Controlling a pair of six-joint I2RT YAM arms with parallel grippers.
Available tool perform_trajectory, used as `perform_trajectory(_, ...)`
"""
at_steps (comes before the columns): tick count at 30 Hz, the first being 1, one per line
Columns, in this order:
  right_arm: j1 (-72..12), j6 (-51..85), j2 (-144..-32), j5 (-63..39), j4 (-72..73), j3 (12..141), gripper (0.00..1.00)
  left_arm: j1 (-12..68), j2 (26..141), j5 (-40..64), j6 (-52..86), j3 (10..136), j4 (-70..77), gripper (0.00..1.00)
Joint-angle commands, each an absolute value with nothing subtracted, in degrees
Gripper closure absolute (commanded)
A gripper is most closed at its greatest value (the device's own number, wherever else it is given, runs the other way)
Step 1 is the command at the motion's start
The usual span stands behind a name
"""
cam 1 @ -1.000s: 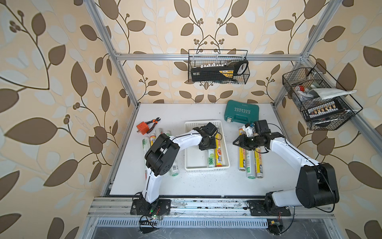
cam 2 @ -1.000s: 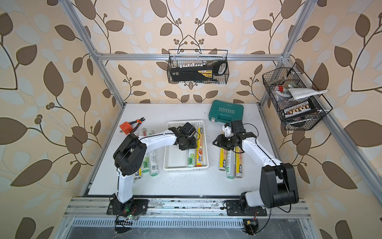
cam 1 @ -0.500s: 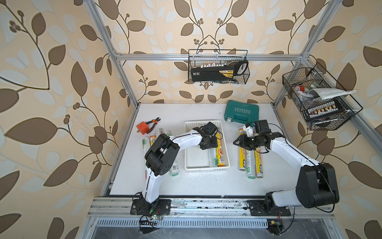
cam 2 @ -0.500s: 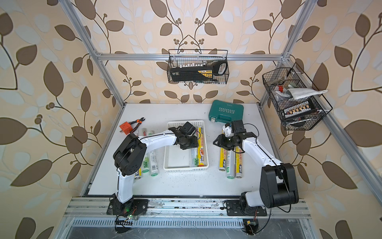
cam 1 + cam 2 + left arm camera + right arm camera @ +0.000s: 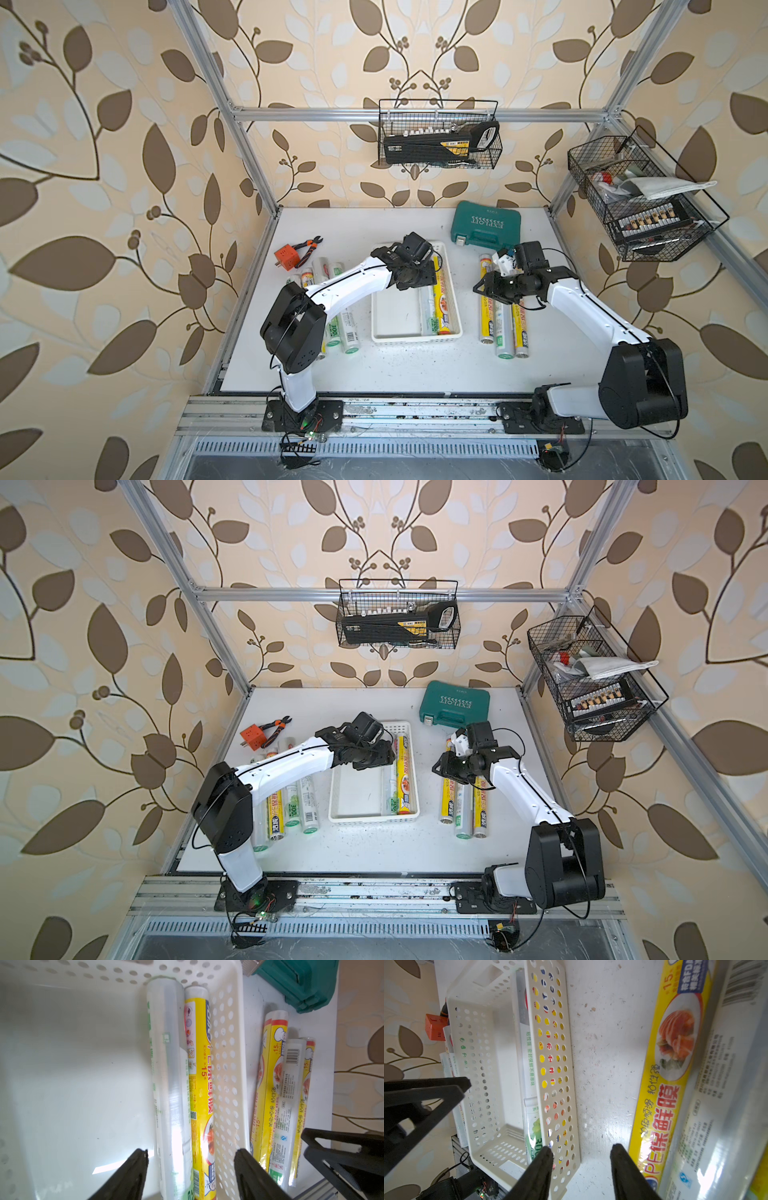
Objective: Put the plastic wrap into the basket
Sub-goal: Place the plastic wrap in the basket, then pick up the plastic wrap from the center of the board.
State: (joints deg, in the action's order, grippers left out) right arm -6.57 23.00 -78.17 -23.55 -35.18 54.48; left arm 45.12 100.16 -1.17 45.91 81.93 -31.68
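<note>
Left end effector (image 5: 191, 1150) spread wider, empty, clear roll (image 5: 168, 1064) now beside yellow roll (image 5: 202, 1084) in basket (image 5: 226, 1064); right end effector (image 5: 581, 1147) parted, empty, over speckled white surface (image 5: 602, 1064); green case (image 5: 486, 226) at 1 o'clock

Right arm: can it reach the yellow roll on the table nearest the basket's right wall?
Probably yes. The right end effector hovers open right beside that yellow roll, over bare table between it and the basket wall; nothing blocks the approach.
</note>
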Motion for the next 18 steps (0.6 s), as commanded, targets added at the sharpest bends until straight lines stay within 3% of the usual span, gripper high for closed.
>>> perform_trajectory(1,-6.33,22.17,-77.13,-22.03,-37.58,56.17,0.5,45.7,94.27,-7.63,44.15,81.5,-36.65,0.25)
perform_trajectory(12,-6.81,23.33,-77.71,-20.26,-36.82,55.47,0.44,45.62,75.79,-23.52,42.12,71.75,-43.61,0.01)
perform_trajectory(18,-7.27,23.31,-79.33,-16.8,-36.65,55.12,0.43,45.44,67.9,-30.64,40.91,67.94,-45.64,0.01)
